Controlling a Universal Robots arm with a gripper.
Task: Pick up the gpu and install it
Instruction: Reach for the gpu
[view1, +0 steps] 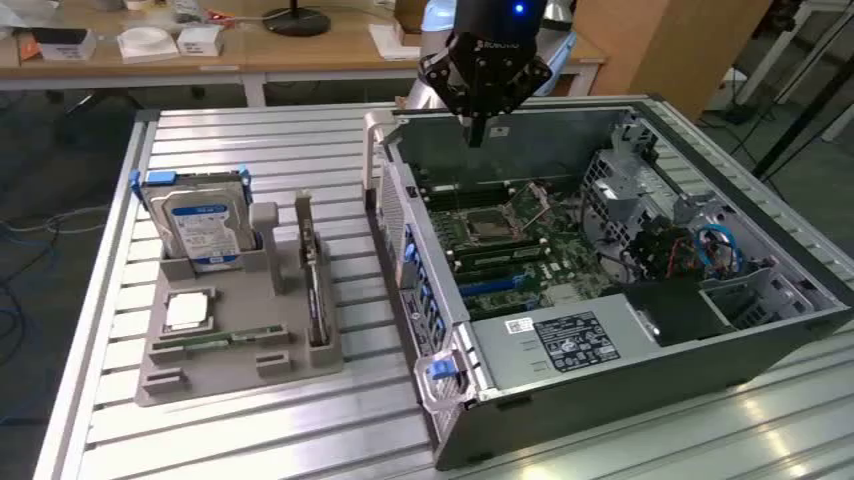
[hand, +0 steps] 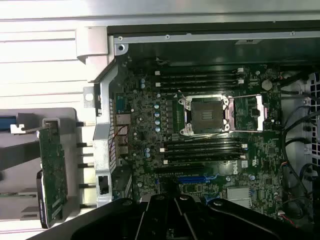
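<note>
Nearest: slatted metal surface (view1: 267, 440), bare along its front edge. On it, toward the exterior view's left, sits a grey holder (view1: 234, 378) w/ a RAM stick (view1: 220, 340) lying flat near the front and a CPU (view1: 187, 312) just behind it. The gpu (view1: 314, 275) stands upright on its long edge in a slot along the holder's case-side edge. Its top edge is free and nothing grips it. In the wrist view the gpu (hand: 52, 170) shows a green board face. Behind the CPU a drive (view1: 200, 225) stands upright in its cradle. A narrow strip of bare slats runs btw holder and case.

The case (view1: 667, 375) lies on its side, open face up, at the exterior view's right. Its near corner is close to the surface's front edge. Inside, the board (view1: 521, 250) lies flat w/ an open socket (hand: 207, 116) at mid-board. Cables (view1: 714, 250) crowd the end at the exterior view's right.

Farthest: the gripper (view1: 474, 135) hangs over the middle of the board, pointing down, tip above the RAM slots by the socket, touching nothing. Jaws clenched together, empty. It is well apart from the gpu, w/ the case wall btw them.
</note>
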